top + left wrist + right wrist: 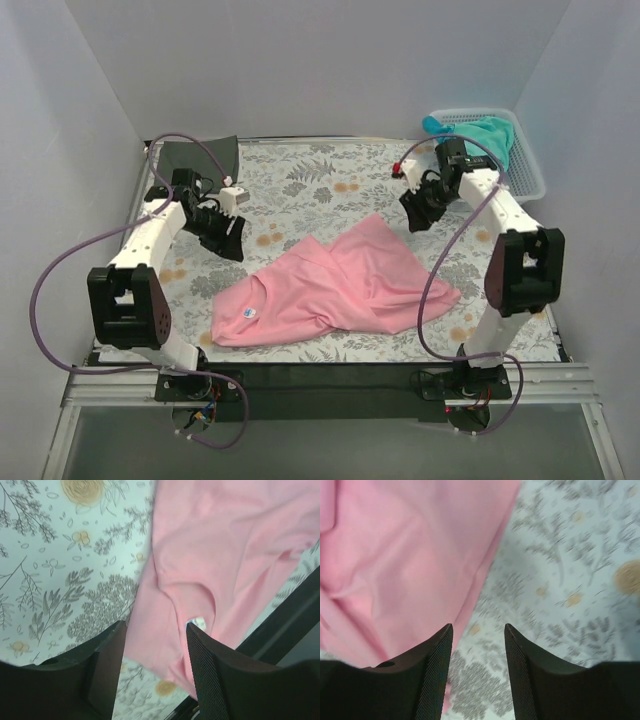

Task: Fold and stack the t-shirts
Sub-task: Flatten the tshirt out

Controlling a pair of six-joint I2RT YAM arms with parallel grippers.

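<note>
The light pink t-shirt (335, 285) lies crumpled on the floral tablecloth (300, 180) in the middle, its neck label up. It also shows in the left wrist view (225, 545) and the right wrist view (405, 555). The dark charcoal t-shirt (203, 154) lies at the back left corner. The teal t-shirt (485, 135) hangs in the white basket (530, 170) at the back right. My left gripper (228, 238) is open and empty, above the cloth left of the pink shirt (155, 640). My right gripper (417, 215) is open and empty, above the shirt's right edge (478, 630).
White walls close in the left, back and right sides. A black rail (330, 375) runs along the table's near edge, between the arm bases. Purple cables loop beside both arms.
</note>
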